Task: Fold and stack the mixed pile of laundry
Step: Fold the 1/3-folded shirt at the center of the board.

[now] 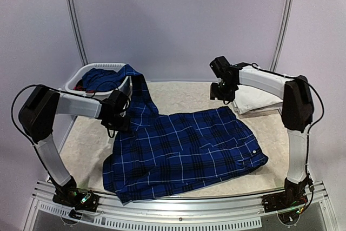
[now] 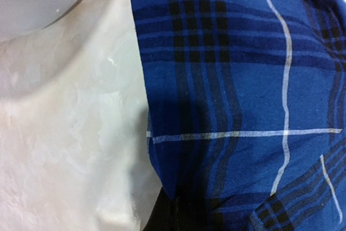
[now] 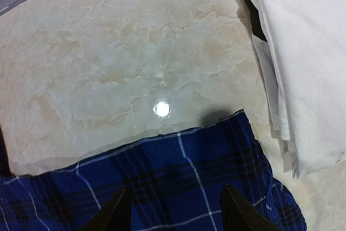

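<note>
- Table (image 1: 178, 93): pale marbled top, and the work area for all of this.
- Plaid shirt (image 1: 184, 150): the biggest item. It lies spread and rumpled across the middle of the table, with one long part trailing up over the rim of the basket. It is not folded yet, so I judge it's the garment in hand and the step is flattening it before the first fold.
- Basket (image 1: 81, 77): white oval at the far left, holding the rest of the pile.
- White trousers (image 1: 254, 101): at the far right, already folded flat, just beside the shirt's far right corner. I read that as the base of the stack, so one item is done.
- Blue piece (image 1: 100, 77): bunched inside the basket, untouched.
- Red scrap (image 1: 79, 86): it peeks out at the basket's near-left side, too small to identify.
- Left gripper (image 1: 114, 123): at the shirt's left edge, near the basket. My wrist view shows only cloth and table, with the fingers hidden, so I can't tell whether it's gripping cloth, but it's shut.
- Right gripper (image 3: 175, 209): jaws apart with nothing between them, hovering over the shirt's far right corner, just clear of the trousers.
- Next move, my judgement: get the trailing part out of the basket and lay the shirt flat. The right gripper needs to drop onto that corner and pinch the plaid layer only, without snagging the white fold beside it. After that both arms can fold.
</note>
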